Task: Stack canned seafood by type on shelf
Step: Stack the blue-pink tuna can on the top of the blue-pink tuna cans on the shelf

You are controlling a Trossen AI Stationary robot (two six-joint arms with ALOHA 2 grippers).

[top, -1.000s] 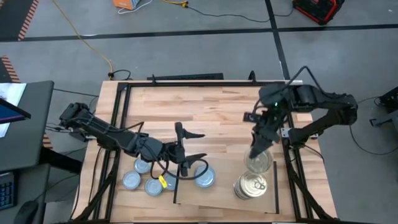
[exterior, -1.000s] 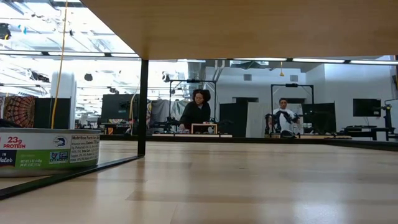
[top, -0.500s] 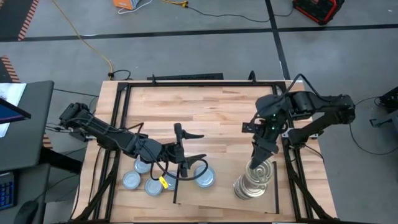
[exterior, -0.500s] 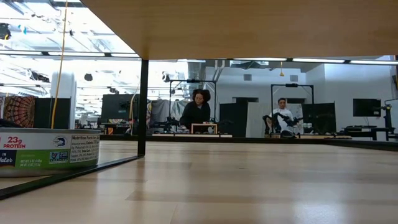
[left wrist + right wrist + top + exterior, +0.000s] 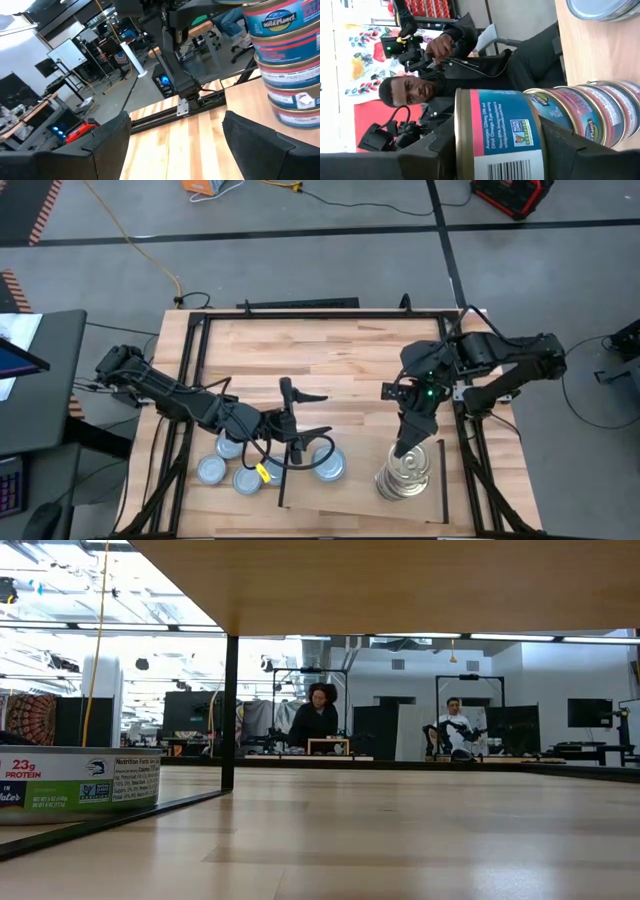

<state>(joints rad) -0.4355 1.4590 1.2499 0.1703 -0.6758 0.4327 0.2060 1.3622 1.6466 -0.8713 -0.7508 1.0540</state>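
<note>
My right gripper (image 5: 408, 448) is shut on a gold-lidded tin (image 5: 418, 458) over a stack of gold-lidded tins (image 5: 400, 480) standing on the right part of the pale shelf board (image 5: 350, 492). In the right wrist view the held tin (image 5: 497, 130) shows a blue and red label, with the stack (image 5: 590, 112) just beyond it. My left gripper (image 5: 310, 418) hovers open near the table's middle, touching nothing. Several silvery-blue tins (image 5: 230, 448) rest flat on the table left of the shelf's black strip (image 5: 283, 485). The left wrist view shows the stack (image 5: 282, 75) ahead. My right gripper pinches the tin by its flat faces, one finger (image 5: 425, 155) on the gold lid end (image 5: 462, 125) and the other finger (image 5: 575, 150) under the bottom. It comes slanting down from the table's far side. The tin sits level above the stack; whether they touch, I cannot tell.
A black frame (image 5: 300, 305) edges the plank tabletop, whose far half (image 5: 320, 350) holds nothing. In the low view a tin (image 5: 80, 785) stands at the left beside a black post (image 5: 230, 710) under a wooden board (image 5: 400, 580). People sit in the room behind.
My right gripper has carried the gold-lidded tin toward the table's near edge, from beside the stack's far side to over the stack. The left arm has kept still.
</note>
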